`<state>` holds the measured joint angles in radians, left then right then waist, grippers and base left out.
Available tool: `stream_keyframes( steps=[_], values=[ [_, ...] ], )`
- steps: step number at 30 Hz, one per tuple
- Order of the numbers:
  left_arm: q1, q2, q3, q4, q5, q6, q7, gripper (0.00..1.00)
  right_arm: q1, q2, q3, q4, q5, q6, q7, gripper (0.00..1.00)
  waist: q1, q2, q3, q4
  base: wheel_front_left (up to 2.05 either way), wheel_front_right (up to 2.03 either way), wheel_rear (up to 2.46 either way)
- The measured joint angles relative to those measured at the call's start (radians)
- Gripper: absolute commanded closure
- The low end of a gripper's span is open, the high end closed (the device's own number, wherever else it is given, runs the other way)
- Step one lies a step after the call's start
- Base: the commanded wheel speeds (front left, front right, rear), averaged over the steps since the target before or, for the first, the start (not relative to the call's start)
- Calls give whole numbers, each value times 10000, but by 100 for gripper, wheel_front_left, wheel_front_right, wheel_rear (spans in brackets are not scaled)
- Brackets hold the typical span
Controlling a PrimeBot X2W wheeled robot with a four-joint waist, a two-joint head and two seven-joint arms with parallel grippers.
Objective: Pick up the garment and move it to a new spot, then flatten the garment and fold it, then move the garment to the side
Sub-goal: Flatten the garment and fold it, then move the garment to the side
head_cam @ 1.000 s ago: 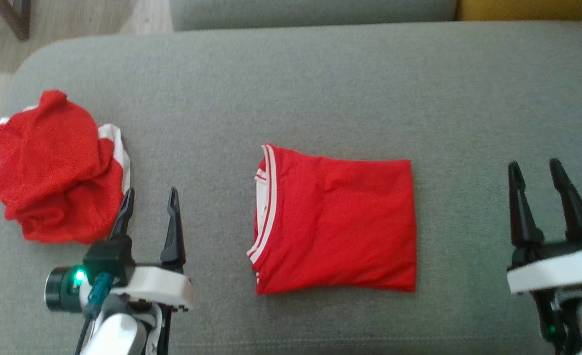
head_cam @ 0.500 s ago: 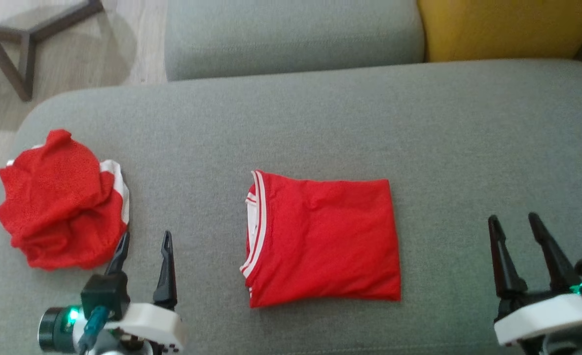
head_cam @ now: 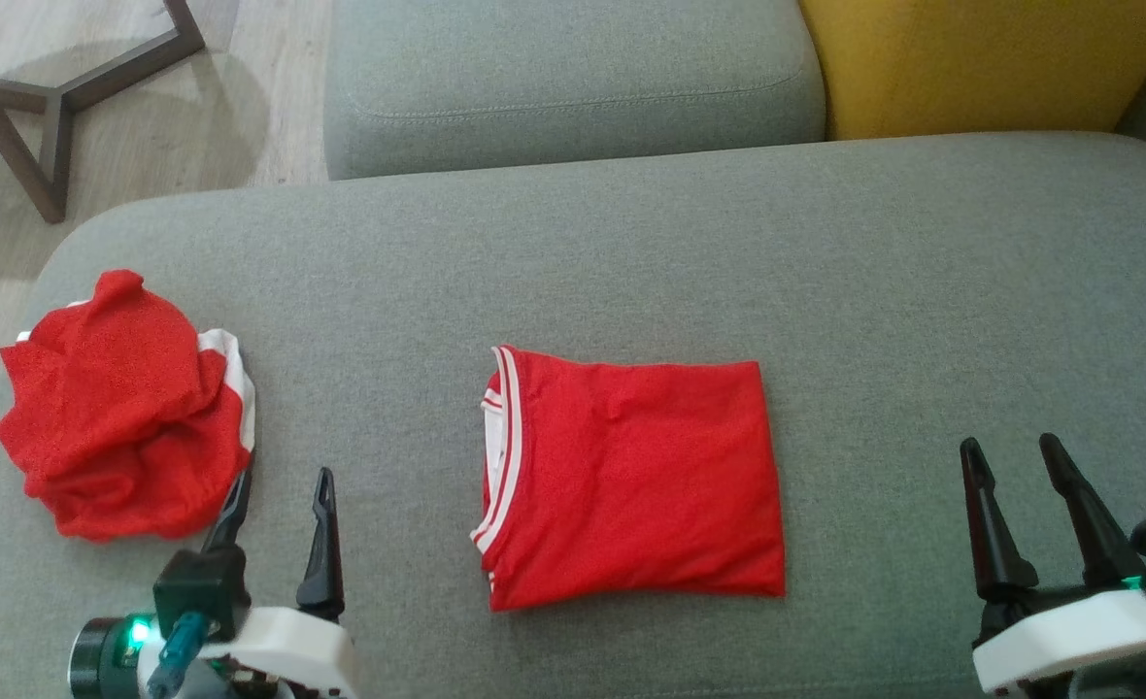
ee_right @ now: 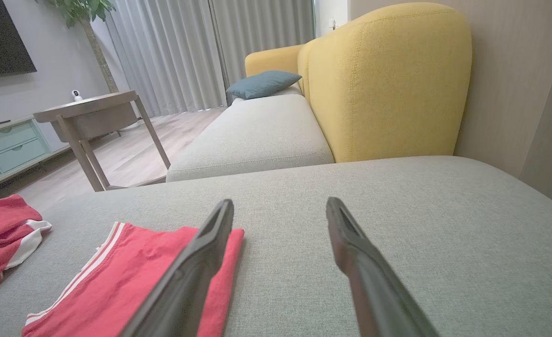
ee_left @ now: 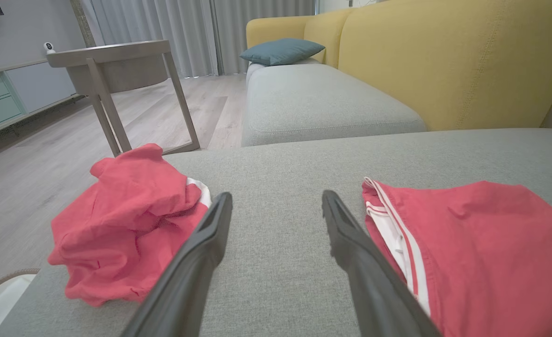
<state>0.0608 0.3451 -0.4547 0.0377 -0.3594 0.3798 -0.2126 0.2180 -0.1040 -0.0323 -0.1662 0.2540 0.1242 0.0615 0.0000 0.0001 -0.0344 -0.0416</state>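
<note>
Folded shirt [head_cam: 631, 476] lies on sofa [head_cam: 631, 252] between left hand [head_cam: 282, 476] and right hand [head_cam: 1008, 443], both open and empty; judged light, limp, apt to unfold, best pinched through all layers at near corners.

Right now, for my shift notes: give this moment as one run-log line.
left hand: open, empty | right hand: open, empty | folded garment: flat, untouched | stage: move aside pending

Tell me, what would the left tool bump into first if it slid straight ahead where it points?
Mostly bare grey cushion lies ahead of the left tool, so the way looks free. Its outer finger might graze the crumpled red garment, though depth is unclear. The folded garment sits aside.
</note>
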Motion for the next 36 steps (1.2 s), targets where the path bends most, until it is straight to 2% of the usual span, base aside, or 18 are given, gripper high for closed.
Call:
stream_keyframes(
  steps=[25, 30, 36],
  values=[
    [-150, 54, -182, -211, 59, 134, 79, 0, -27, 54, -100, 151, -88, 0, 151, 0, 0, 0, 398, 178, 0, 0, 0],
    [-687, 38, -247, -336, 176, 100, 69, 0, -243, -104, 10, 681, -75, 0, 284, 0, 0, -1, 817, 319, 0, 0, 0],
    [-1850, -182, -420, -353, 430, -31, -132, 0, -1751, -495, 853, 2157, 199, 0, 449, 0, 0, -1, 1746, 730, 0, 0, 0]
  ],
)
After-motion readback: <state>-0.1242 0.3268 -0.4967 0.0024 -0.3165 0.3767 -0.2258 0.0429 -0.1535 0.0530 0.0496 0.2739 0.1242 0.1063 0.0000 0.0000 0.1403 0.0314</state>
